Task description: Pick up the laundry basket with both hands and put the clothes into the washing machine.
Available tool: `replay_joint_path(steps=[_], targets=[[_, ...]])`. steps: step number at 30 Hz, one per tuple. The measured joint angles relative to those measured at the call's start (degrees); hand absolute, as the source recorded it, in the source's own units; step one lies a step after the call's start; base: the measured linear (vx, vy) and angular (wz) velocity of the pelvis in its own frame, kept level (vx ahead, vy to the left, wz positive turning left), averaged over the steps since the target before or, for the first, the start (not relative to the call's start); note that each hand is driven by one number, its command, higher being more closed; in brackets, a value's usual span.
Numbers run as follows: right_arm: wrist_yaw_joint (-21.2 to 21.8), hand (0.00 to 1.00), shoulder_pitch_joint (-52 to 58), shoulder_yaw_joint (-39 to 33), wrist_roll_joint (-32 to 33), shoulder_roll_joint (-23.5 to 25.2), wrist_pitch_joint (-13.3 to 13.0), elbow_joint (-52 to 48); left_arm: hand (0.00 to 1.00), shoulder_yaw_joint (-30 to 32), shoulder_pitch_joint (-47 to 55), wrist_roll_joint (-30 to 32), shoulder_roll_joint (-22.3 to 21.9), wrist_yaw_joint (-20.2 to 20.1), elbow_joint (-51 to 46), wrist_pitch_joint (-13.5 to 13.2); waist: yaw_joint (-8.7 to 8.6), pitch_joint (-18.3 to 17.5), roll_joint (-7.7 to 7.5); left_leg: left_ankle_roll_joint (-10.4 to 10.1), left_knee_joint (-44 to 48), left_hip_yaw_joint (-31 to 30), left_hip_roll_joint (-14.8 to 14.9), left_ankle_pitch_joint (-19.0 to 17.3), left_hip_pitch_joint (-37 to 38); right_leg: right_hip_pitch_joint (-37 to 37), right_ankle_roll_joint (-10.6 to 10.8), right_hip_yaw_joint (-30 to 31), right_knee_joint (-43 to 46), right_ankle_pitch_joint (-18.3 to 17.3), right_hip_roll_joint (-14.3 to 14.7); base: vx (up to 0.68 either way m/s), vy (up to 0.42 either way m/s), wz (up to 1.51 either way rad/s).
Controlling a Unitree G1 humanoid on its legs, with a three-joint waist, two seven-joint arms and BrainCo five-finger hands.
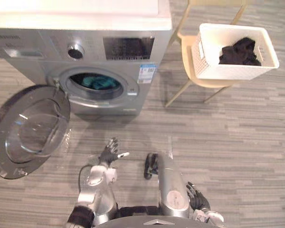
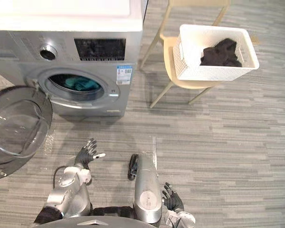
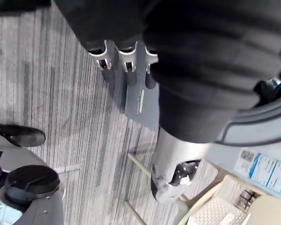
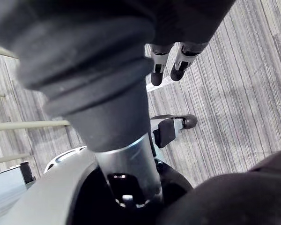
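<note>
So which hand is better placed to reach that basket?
The right hand, likely: the basket sits on a chair on its side; the left hand is nearer the washer.

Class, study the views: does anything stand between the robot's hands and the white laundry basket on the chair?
Nothing visible does. Only floor lies between the left hand, the right hand and the chair bearing the laundry basket.

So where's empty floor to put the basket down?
The widest bare floor lies in front of the chair and basket, right of the washing machine. Crowded on the left, where the open door swings out.
</note>
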Motion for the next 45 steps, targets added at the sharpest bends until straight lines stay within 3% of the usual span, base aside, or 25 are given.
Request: replay_joint_path(steps=[2,4,6,9,12,18,23,29,31,32,33,34,35,36,37,38,39,40,41,42,43,45], targets=[[0.12,0.00,-0.02,-0.82,-0.70,0.37,-0.03,2.16,0.00,2.62,1.48,0.50,-0.11,0.07,0.12,-0.20,-0.23,-1.87,0.68,0.45,-8.23,0.09,-2.45,4.19,4.00,3.91,0.20,-1.23,-7.08,3.16,0.10,0.14,0.001,0.17],[0.25,0.00,1.67,-2.68,-1.18,1.64,0.07,6.90,0.00,5.77,5.32,0.64,-1.41,0.05,0.22,-0.58,-0.04,-10.13,2.00,1.17,-20.06,0.20,-4.66,11.27,7.29,6.46,1.22,-2.59,-16.19,6.80,0.82,0.20,-0.035,0.22],[0.21,0.00,2.76,-3.84,-3.23,2.13,0.08,8.59,0.00,7.61,7.35,0.94,-2.48,0.05,0.18,-1.40,0.02,-14.16,2.67,1.73,-27.93,0.42,-5.59,15.69,12.19,11.08,1.41,-3.49,-22.54,9.13,1.68,0.24,-0.005,0.20],[0.35,0.00,4.13,-3.79,-6.34,2.34,0.24,9.58,0.00,7.79,10.09,0.97,-2.53,-0.09,0.17,-1.58,0.30,-20.45,3.20,1.98,-36.00,0.57,-6.44,18.94,16.71,16.22,1.98,-4.90,-30.99,12.34,3.20,0.25,0.019,0.17],[1.11,0.00,3.46,-3.87,-7.98,2.31,0.30,13.30,0.00,7.76,10.36,0.97,-3.55,-0.26,0.33,-1.58,0.94,-23.32,2.77,2.24,-38.59,-0.23,-7.11,19.89,17.71,19.67,2.27,-6.56,-37.11,14.88,4.05,0.12,0.015,0.23],[1.23,0.00,2.60,-3.77,-9.70,2.47,0.27,15.40,0.00,7.51,11.08,1.60,-4.03,-0.36,3.07,-1.59,1.23,-24.57,2.08,2.62,-41.14,0.86,-7.68,20.90,19.83,19.68,2.44,-5.79,-37.33,15.11,3.59,0.01,0.021,-0.05],[1.38,0.00,2.70,-5.14,-9.73,3.01,0.36,15.26,0.00,7.45,11.49,2.01,-4.91,-0.64,3.68,-1.61,0.34,-25.47,2.16,2.83,-41.86,1.70,-9.06,20.94,20.20,17.29,3.42,-3.50,-34.63,13.78,1.98,-0.07,0.041,-0.15],[1.41,0.00,1.72,-6.48,-10.14,3.97,1.12,14.34,0.00,7.40,11.91,3.20,-3.37,-2.05,5.21,-1.39,-0.15,-25.32,1.22,4.73,-42.43,11.68,-11.19,20.06,19.93,8.87,4.50,8.72,-34.07,16.98,1.88,-0.07,0.077,-0.97],[1.22,0.00,1.86,-6.46,-10.21,4.37,1.68,12.99,0.00,7.42,11.55,3.36,-2.42,-2.27,5.17,-1.37,-0.90,-24.96,0.85,5.47,-39.38,14.87,-10.83,18.11,19.77,8.89,3.37,7.08,-34.90,15.69,1.05,-0.06,0.077,-0.69],[1.26,0.00,1.90,-6.48,-10.25,4.15,1.71,12.74,0.00,7.44,11.66,3.60,-2.41,-2.26,5.19,-1.37,-1.18,-24.96,1.56,6.01,-39.19,15.98,-9.76,17.95,19.64,9.20,2.98,5.79,-34.57,14.57,1.03,-0.07,0.001,-0.62],[1.27,0.00,1.85,-6.58,-10.31,3.71,1.72,12.49,0.00,7.45,11.84,4.23,-2.52,-2.24,5.14,-1.42,-1.25,-24.55,2.63,6.59,-38.81,18.07,-8.31,17.98,19.79,8.23,0.95,1.99,-30.41,13.62,-0.12,-0.05,-0.023,-0.48],[1.25,0.00,1.86,-6.82,-10.32,3.65,1.73,12.17,0.00,7.52,11.88,4.29,-2.30,-2.23,5.11,-1.41,-1.44,-24.62,2.48,6.47,-38.44,18.74,-7.82,18.05,19.88,7.44,0.14,0.49,-26.35,13.11,-0.83,0.00,-0.060,-0.48],[0.99,0.00,2.81,-7.56,-11.41,5.30,2.11,11.50,0.00,7.69,11.70,4.29,-0.59,-2.06,4.35,-1.36,-1.53,-25.26,-0.01,4.86,-35.81,18.98,-8.54,17.02,20.37,8.48,0.34,-0.93,-21.48,12.87,-2.57,0.08,-0.036,-0.36],[0.27,0.00,3.18,-7.53,-11.88,6.08,2.95,11.56,0.00,7.79,11.33,4.30,0.06,-2.01,4.16,-1.35,-1.00,-25.85,-1.34,4.22,-35.03,18.97,-9.07,16.31,20.09,8.83,2.55,0.32,-23.77,12.19,-2.25,0.07,-0.058,-0.46],[-0.14,0.00,3.28,-7.77,-11.92,5.99,3.15,11.58,0.00,8.09,10.66,4.29,-0.48,-1.83,4.41,-1.18,-0.53,-26.06,-1.08,4.24,-34.50,18.56,-8.82,15.56,19.56,8.97,2.80,1.35,-25.89,13.67,-1.31,-0.04,-0.004,-0.98],[0.21,0.00,3.94,-7.96,-12.00,4.65,3.48,11.16,0.00,7.90,10.51,4.28,-1.74,-1.86,3.03,-1.23,1.08,-27.19,1.49,5.48,-36.16,15.57,-9.21,15.26,18.19,10.19,2.59,3.23,-35.58,17.05,0.83,-0.08,0.004,-1.30],[0.67,0.00,3.70,-8.69,-12.00,2.86,3.90,10.60,0.00,8.63,10.16,4.27,-3.73,-1.69,2.89,-1.42,1.11,-26.73,3.39,5.99,-36.34,18.14,-7.21,15.72,17.62,8.65,-0.51,1.88,-31.84,15.43,0.90,-0.10,0.037,-1.27],[1.15,0.00,4.05,-8.85,-11.95,2.75,3.89,9.29,0.00,9.18,9.51,4.27,-4.37,-1.50,2.82,-1.40,0.54,-26.69,3.89,5.68,-36.18,18.85,-6.54,15.60,17.33,6.81,-1.79,1.78,-26.46,13.32,0.23,-0.02,0.008,-0.74],[1.23,0.00,4.38,-8.74,-12.03,3.36,3.94,8.44,0.00,9.13,8.92,4.27,-4.47,-1.46,2.68,-1.40,-0.10,-26.84,3.29,5.19,-36.20,18.92,-6.51,15.55,17.72,7.17,-0.91,2.01,-23.02,11.76,-1.43,0.03,-0.104,-0.46],[-0.02,0.00,4.57,-8.31,-13.42,4.35,5.49,8.63,0.00,9.16,8.10,4.25,-3.31,-1.48,2.39,-1.41,0.15,-27.19,0.36,3.96,-35.74,20.36,-7.28,15.79,18.80,10.79,2.86,1.87,-27.23,10.07,-4.13,0.05,-0.155,-0.47],[-0.28,0.00,4.57,-7.92,-13.68,4.42,5.81,8.75,0.00,9.06,7.78,4.25,-3.54,-1.44,2.81,-1.34,0.47,-27.22,0.36,3.61,-35.49,20.78,-6.56,16.20,19.01,11.25,5.56,1.49,-28.65,11.60,-3.85,0.05,-0.197,-0.47],[-0.42,0.00,4.59,-6.39,-13.69,3.14,5.79,8.37,0.00,8.03,7.79,4.19,-4.84,-1.51,3.30,-1.39,0.22,-27.60,1.95,2.53,-35.41,20.87,-3.90,17.17,19.05,12.33,5.63,0.12,-31.82,12.57,-0.39,0.04,-0.170,-0.25]])
